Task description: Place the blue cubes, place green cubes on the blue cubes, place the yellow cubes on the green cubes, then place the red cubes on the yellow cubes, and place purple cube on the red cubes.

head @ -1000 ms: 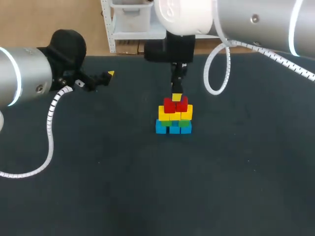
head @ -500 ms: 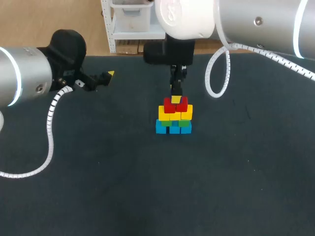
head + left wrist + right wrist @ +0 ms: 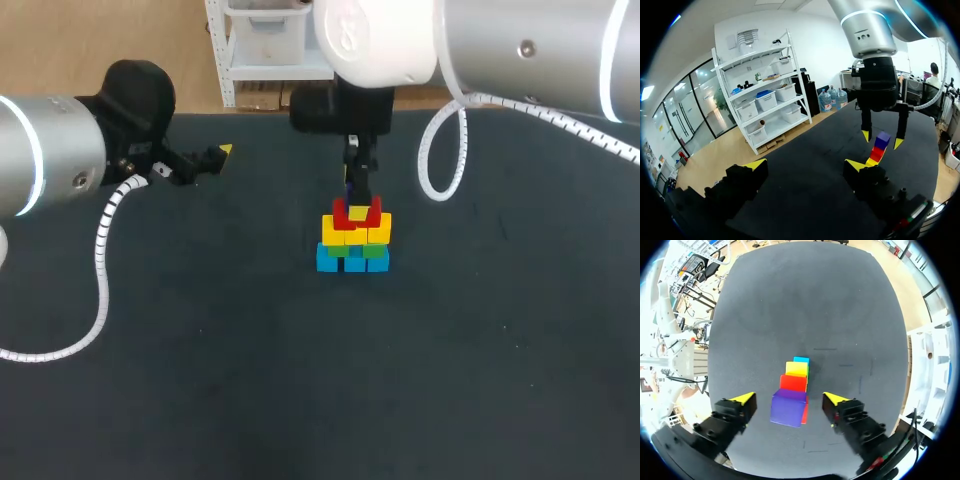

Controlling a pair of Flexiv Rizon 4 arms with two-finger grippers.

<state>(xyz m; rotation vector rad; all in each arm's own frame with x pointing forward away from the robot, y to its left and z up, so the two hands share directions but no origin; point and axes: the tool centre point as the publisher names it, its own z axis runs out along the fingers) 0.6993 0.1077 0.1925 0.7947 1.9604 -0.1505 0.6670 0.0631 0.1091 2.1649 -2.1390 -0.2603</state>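
Observation:
A small pyramid of cubes stands mid-table: blue cubes [image 3: 350, 261] at the base, then green cubes [image 3: 374, 251], yellow cubes [image 3: 350, 234] and red cubes [image 3: 342, 215]. A purple cube [image 3: 788, 410] rests on top of the red cubes [image 3: 793, 383]. My right gripper [image 3: 788, 399] hangs straight over the pile, open, with a gap on each side of the purple cube. The left wrist view shows the purple cube [image 3: 883, 138] between those yellow tips. My left gripper [image 3: 805, 165] is open and empty, well off to the left of the pile [image 3: 215, 156].
The dark table [image 3: 300, 380] stretches around the pile on all sides. My right arm [image 3: 380, 40] comes down from the far side above the pile. A white cable [image 3: 105, 250] loops from my left arm over the table's left part.
My right gripper stayed at the same height over the pile, spread its fingers and let go of the purple cube. The left arm stayed still.

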